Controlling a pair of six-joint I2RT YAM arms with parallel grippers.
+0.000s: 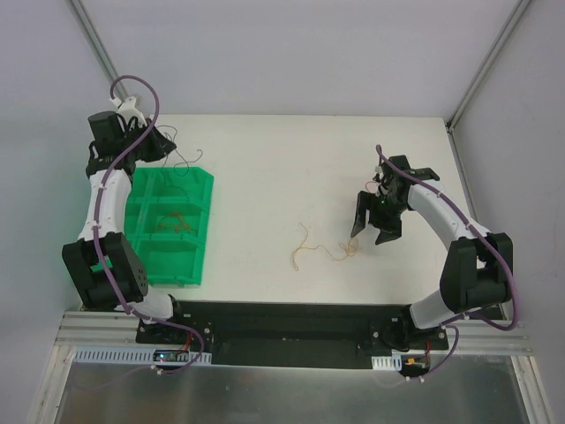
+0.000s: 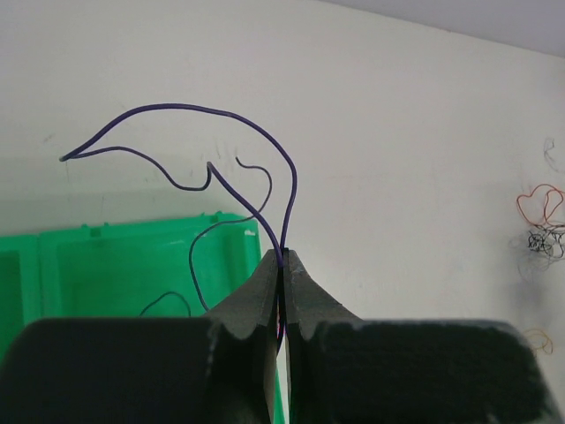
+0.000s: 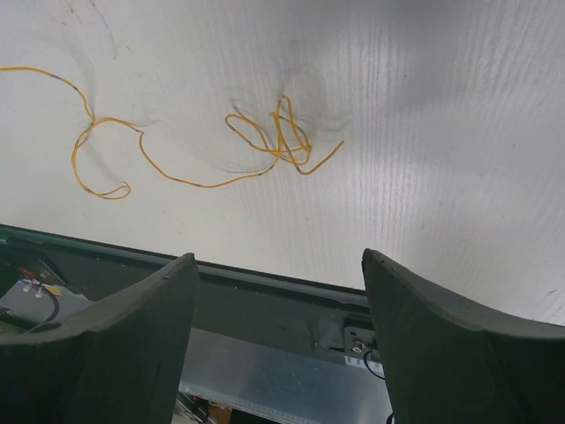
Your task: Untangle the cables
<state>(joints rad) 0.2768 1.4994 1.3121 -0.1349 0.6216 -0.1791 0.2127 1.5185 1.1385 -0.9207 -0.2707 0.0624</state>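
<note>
My left gripper [image 1: 168, 146] is at the back left, above the far end of the green tray [image 1: 196, 265]. In the left wrist view it [image 2: 282, 259] is shut on a thin dark purple-black cable [image 2: 212, 168], whose curly ends stick up above the jaws. It shows as a faint strand in the top view [image 1: 187, 162]. My right gripper [image 1: 371, 234] is open and empty, just above the table, right of a yellow-orange cable clump [image 1: 349, 250]. The clump's loose tail lies to its left. Both show in the right wrist view [image 3: 278, 141], [image 3: 106, 150], beyond the open gripper [image 3: 276, 256].
The green tray [image 2: 115, 265] has several compartments; one holds an orange-copper cable [image 1: 177, 221], another a dark strand [image 2: 168, 300]. A small orange and black tangle [image 2: 540, 221] lies far right in the left wrist view. The black base plate [image 3: 265, 291] runs along the table's near edge.
</note>
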